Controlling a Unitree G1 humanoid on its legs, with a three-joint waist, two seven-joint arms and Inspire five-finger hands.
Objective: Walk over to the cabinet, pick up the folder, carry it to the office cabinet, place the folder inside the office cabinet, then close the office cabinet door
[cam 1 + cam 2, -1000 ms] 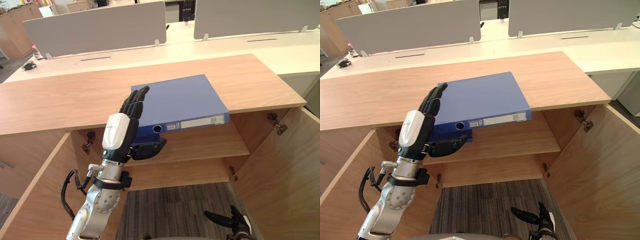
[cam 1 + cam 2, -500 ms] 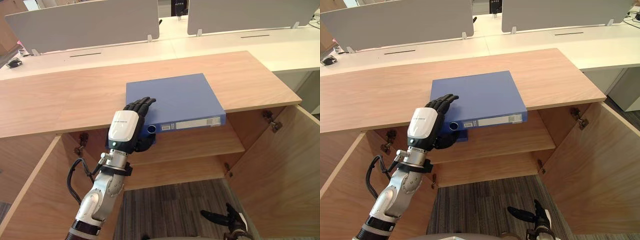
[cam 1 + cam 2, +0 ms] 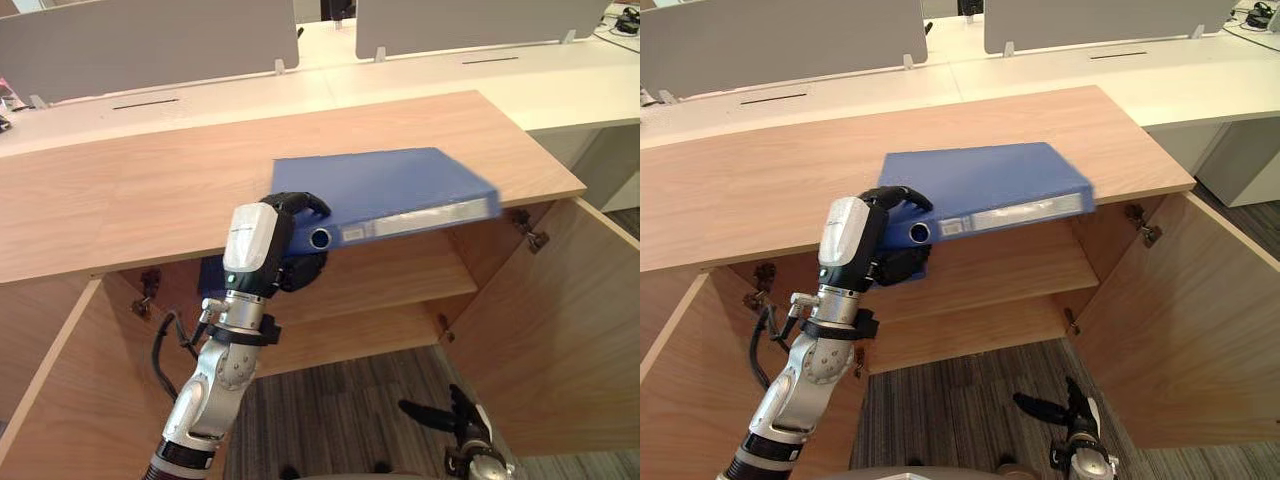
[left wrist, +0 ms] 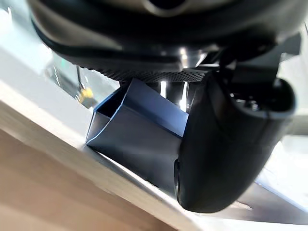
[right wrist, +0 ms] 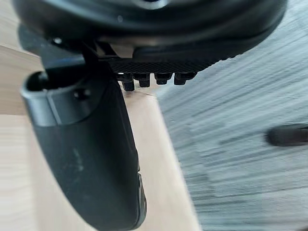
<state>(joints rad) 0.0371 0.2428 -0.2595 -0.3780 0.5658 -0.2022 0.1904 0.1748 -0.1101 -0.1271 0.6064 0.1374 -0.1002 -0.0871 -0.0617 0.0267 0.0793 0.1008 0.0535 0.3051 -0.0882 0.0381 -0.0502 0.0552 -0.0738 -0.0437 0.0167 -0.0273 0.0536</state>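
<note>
The pick-up step was, as I judge it, almost complete. The left hand (image 3: 262, 245) was clenched on the folder (image 3: 385, 185) at the near corner of its spine, with the fingers curled over the top cover and the thumb below. The folder was at the front edge of the wooden counter (image 3: 130, 190), and its spine side stuck out past the edge, above the open cabinet. I could not tell whether its far part rested on the counter. Carrying it, placing it inside and closing the door were not yet done. Under the counter a shelf (image 3: 400, 275) was visible, and the right door (image 3: 560, 330) stood wide open. The right hand (image 3: 462, 428) hung low over the carpet, its fingers relaxed and holding nothing.

The folder was blue, flat and rather thick, with a round hole in the spine and a pale label strip along it. It looked stiff, but with only one corner held it could probably twist in the grasp.
</note>
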